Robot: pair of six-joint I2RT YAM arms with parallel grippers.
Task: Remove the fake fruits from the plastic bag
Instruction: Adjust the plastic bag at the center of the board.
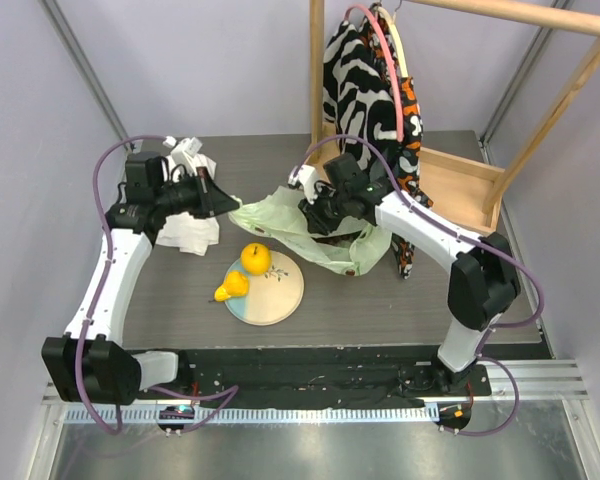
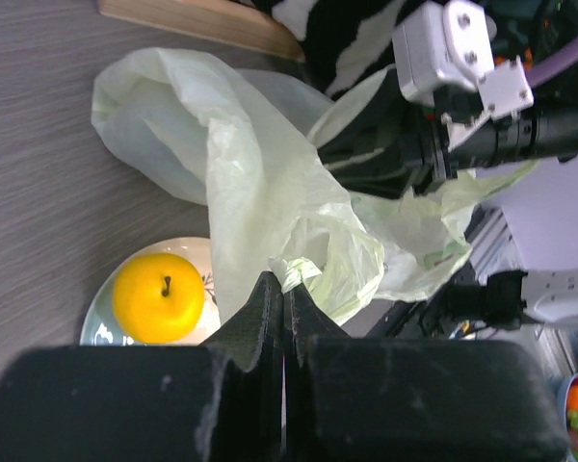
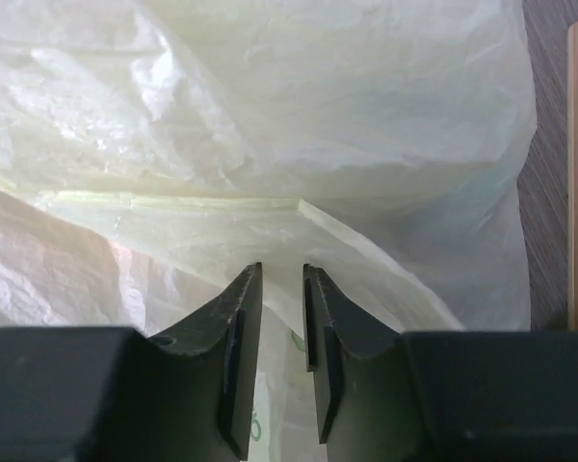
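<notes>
Bag (image 1: 268, 216): thin translucent plastic film, crinkled, slight sheen. Round fruit (image 2: 158, 296), pear (image 1: 232, 288): smooth glossy plastic. Plate (image 1: 282, 300): smooth, satin. Table (image 1: 400, 305): matt, wood-grain. Rack (image 1: 460, 180): bare pale wood. Cloth (image 1: 192, 235): soft, matt.

Reaches from the top view's lower left toward centre with the left arm, pinching the left gripper (image 2: 281, 285) flat on the plastic bag (image 2: 260, 164). Bends in from lower right, holding the right gripper (image 3: 282, 274) narrowly parted.
</notes>
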